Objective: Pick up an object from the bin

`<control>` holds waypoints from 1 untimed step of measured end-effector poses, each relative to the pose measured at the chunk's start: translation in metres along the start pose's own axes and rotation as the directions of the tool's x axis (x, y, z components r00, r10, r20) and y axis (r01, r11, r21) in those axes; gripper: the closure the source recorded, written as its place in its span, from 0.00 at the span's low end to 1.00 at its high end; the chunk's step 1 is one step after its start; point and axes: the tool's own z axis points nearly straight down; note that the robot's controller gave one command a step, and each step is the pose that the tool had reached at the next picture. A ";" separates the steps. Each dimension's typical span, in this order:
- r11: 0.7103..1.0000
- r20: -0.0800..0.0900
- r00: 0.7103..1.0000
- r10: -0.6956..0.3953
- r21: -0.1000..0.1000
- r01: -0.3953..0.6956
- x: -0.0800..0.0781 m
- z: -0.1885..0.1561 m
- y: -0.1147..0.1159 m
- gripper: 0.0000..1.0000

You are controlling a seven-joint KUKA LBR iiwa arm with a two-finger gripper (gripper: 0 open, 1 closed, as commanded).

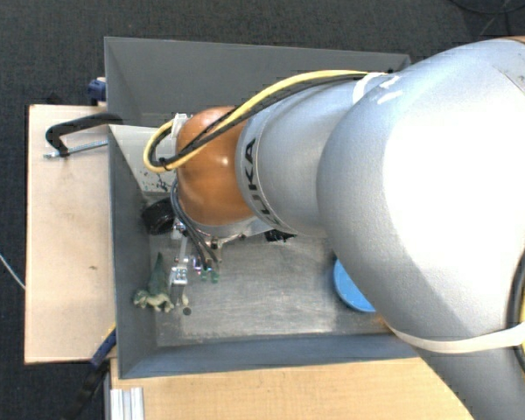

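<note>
My gripper [192,259] hangs below the orange wrist cover, low over the left part of the bin floor. Just below and left of it lies a small olive-green toy figure [157,294], stretched along the left wall near the front corner. A black rounded object [156,217] sits to the gripper's upper left, against the left wall and partly under the wrist. A small green bit [213,276] shows right at the gripper's lower edge; I cannot tell whether it is held.
A blue round disc [350,290] lies at the front right of the bin floor, half hidden under the arm. A white speckled sheet [140,157] leans in the back left corner. The arm covers the bin's back and right.
</note>
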 end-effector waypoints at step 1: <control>0.998 0.006 0.998 -0.063 -0.003 0.063 0.022 0.019 -0.003 0.00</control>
